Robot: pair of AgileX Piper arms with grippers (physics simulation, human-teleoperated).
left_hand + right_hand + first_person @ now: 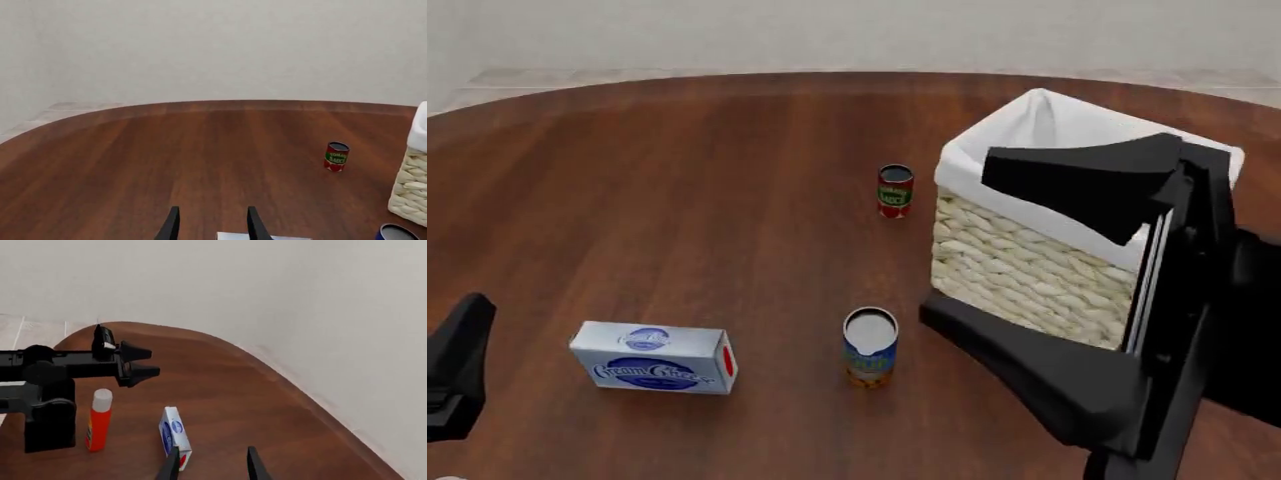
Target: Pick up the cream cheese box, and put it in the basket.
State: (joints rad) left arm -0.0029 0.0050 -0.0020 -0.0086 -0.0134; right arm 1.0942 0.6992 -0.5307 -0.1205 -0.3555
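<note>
Round dark wooden table carries everything. Far right stands the big cream wicker basket with white cloth liner. The light blue-grey cream cheese box lies flat near left, untouched. Left end effector and right end effector both gape, holding nothing.

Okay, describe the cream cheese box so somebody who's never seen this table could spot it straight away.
Start at the large cream woven wicker basket with the white cloth liner on the right of the round dark wooden table. Go left past the orange-labelled can with the pale lid; the small light blue-grey cream cheese carton lies flat, nearer the left arm. It is the only rectangular item, with a dark blue oval logo and red end.
</note>
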